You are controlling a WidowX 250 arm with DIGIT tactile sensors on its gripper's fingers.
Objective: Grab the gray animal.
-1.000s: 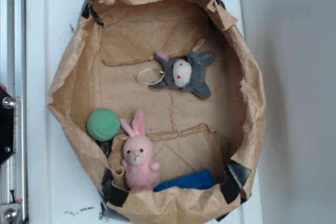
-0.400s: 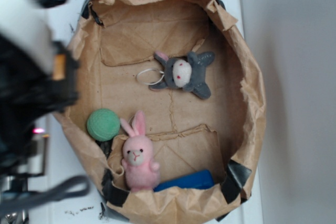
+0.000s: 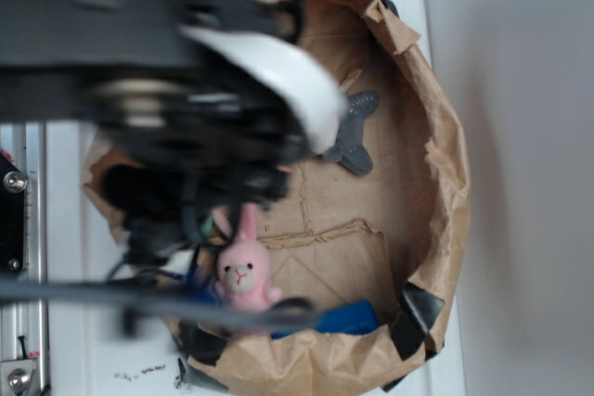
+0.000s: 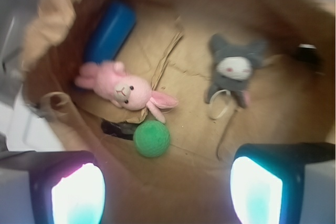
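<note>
Seen from the wrist camera inside a brown paper bag (image 4: 47, 30), a blue object (image 4: 110, 30) lies at upper left, a pink bunny (image 4: 126, 90) beside it, a green ball (image 4: 151, 138) just below, and the gray animal (image 4: 234, 69) flat on its back at right, untouched, its white string loop (image 4: 219, 107) trailing toward the camera. The gripper (image 4: 167, 190) hangs above with its jaws spread wide and empty. In the exterior view the blurred arm (image 3: 186, 108) covers most of the toy. Descent, closing and lifting remain.
</note>
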